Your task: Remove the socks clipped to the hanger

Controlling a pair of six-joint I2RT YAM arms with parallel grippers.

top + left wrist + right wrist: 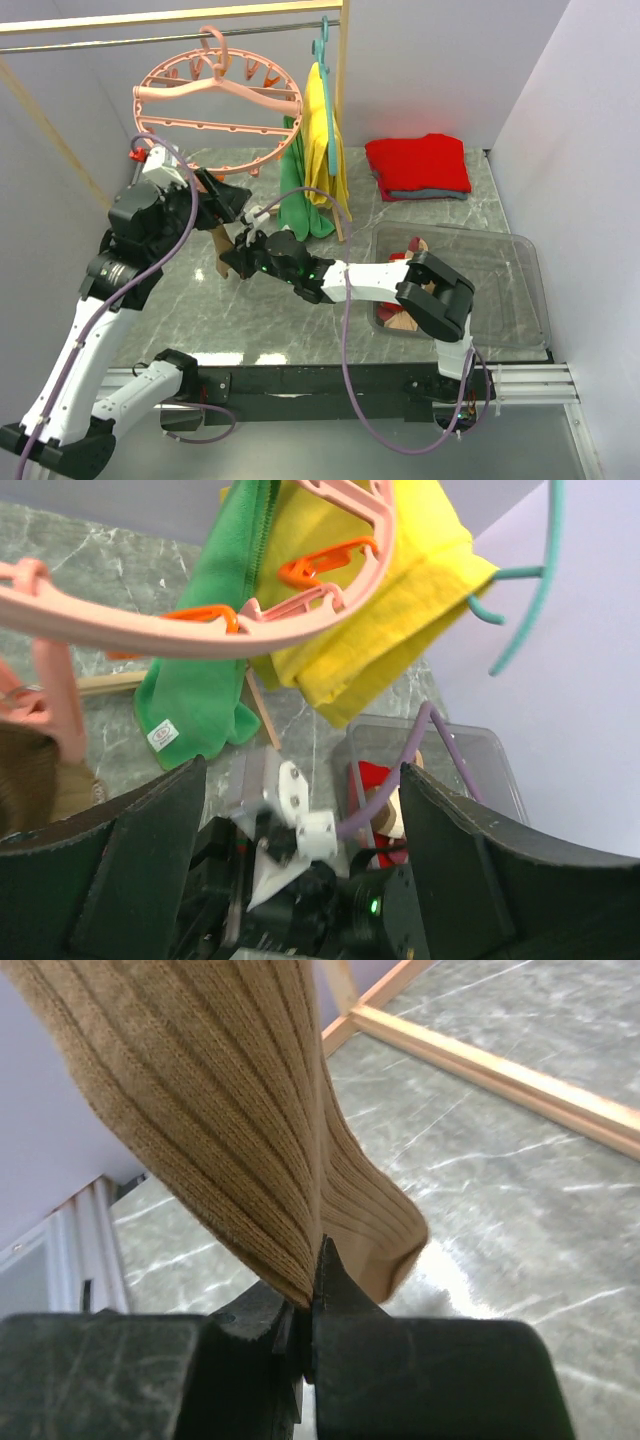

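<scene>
The salmon-pink hanger ring [218,100] hangs from the rail at the back left, with orange clips [205,615] on its rim [200,632]. A tan ribbed sock [230,1110] hangs below the ring [220,250]. My right gripper [315,1260] is shut on the sock's lower edge, and it reaches left under the ring [234,262]. My left gripper [228,198] is open and empty just under the ring's front rim, its jaws wide apart [300,770]. The sock's top shows at the left edge of the left wrist view [30,770]. Several socks [405,300] lie in the bin.
A clear plastic bin [500,285] stands at the right. A folded red garment [418,165] lies at the back right. A yellow cloth [325,140] and a green cloth [297,195] hang on a teal hanger [322,60] beside a wooden post [340,120].
</scene>
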